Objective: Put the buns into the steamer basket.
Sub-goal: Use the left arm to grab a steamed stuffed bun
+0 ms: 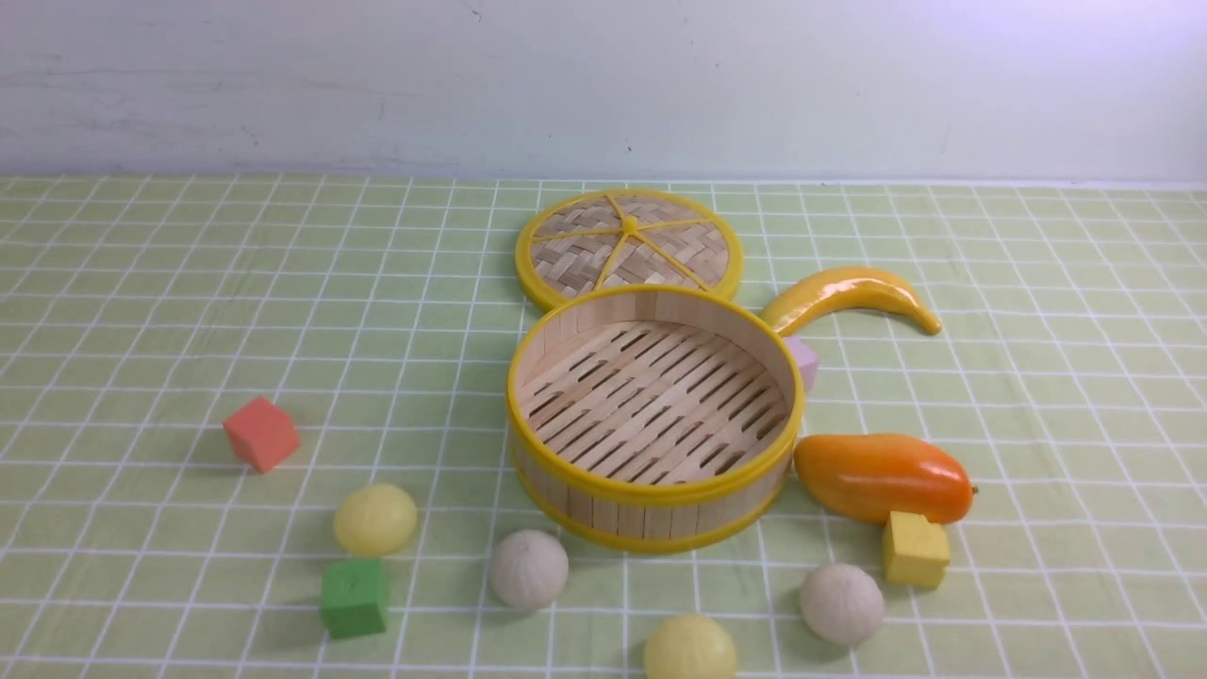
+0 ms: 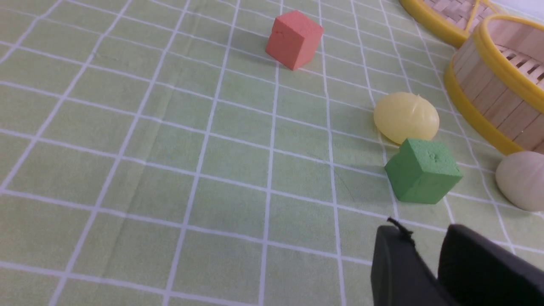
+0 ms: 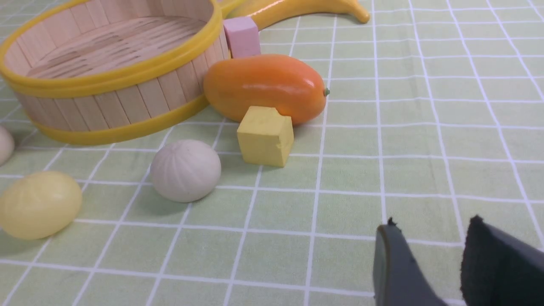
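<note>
The steamer basket [image 1: 651, 521] stands empty mid-table. Two pale yellow buns [image 1: 374, 519] [image 1: 689, 649] and two off-white pleated buns [image 1: 528, 569] [image 1: 841, 604] lie on the cloth in front of it. Neither gripper shows in the front view. In the left wrist view my left gripper [image 2: 425, 231] is open and empty, just short of a green cube [image 2: 423, 170], with a yellow bun [image 2: 406, 117] behind the cube. My right gripper [image 3: 431, 225] is open and empty over bare cloth, some way from an off-white bun [image 3: 185, 170].
The woven lid [image 1: 629, 243] lies behind the basket. A banana [image 1: 849, 292], a pink cube [image 1: 803, 363], a mango [image 1: 882, 476] and a yellow cube [image 1: 915, 549] sit to the basket's right. A red cube [image 1: 261, 433] and the green cube [image 1: 354, 597] are to its left.
</note>
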Controlling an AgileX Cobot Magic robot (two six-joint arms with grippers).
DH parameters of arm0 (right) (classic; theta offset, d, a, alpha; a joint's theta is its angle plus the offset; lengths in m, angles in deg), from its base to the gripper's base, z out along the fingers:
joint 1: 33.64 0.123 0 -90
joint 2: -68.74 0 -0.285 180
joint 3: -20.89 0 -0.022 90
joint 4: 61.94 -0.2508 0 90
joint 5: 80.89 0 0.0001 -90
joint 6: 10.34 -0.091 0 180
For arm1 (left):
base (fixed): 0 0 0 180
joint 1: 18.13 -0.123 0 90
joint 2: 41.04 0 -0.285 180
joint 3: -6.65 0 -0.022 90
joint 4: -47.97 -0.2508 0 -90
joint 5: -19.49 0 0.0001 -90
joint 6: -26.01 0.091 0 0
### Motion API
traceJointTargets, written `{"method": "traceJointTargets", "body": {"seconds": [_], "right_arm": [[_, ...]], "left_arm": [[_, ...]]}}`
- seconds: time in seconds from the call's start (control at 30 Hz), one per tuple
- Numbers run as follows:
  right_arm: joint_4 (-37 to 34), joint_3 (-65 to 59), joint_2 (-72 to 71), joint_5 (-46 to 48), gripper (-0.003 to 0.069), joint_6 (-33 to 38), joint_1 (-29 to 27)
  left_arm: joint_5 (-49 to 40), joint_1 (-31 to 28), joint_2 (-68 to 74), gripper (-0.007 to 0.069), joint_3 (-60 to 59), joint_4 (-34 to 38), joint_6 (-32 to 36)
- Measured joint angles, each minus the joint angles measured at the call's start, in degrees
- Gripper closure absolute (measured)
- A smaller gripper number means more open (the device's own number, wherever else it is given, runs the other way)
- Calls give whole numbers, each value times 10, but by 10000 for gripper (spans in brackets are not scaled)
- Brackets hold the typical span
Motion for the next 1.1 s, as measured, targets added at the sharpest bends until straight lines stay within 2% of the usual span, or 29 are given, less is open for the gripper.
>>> {"method": "traceJointTargets", "body": {"seconds": [0.1,0.2,0.37,0.4,0.47,0.5,0.57,0.73,0.83,0.97,1.1], "right_arm": [[0,0,0,0,420,0,0],[0,0,0,0,420,0,0],[0,0,0,0,420,0,0],[0,0,0,0,420,0,0],[0,0,0,0,420,0,0],[0,0,0,0,420,0,0],[0,0,0,0,420,0,0],[0,0,0,0,420,0,0],[0,0,0,0,420,0,0],[0,0,0,0,420,0,0],[0,0,0,0,420,0,0]], "left_arm": [[9,0,0,466,0,6,0],[29,0,0,463,0,51,-3],[67,0,0,461,0,189,-23],[88,0,0,461,0,238,-26],[105,0,0,460,0,261,-26],[130,0,0,460,0,304,-27],[166,0,0,460,0,345,-27],[244,0,0,465,9,371,-24],[203,0,0,500,54,356,-10],[51,0,46,635,172,310,23],[-125,0,197,638,287,261,39]]}}
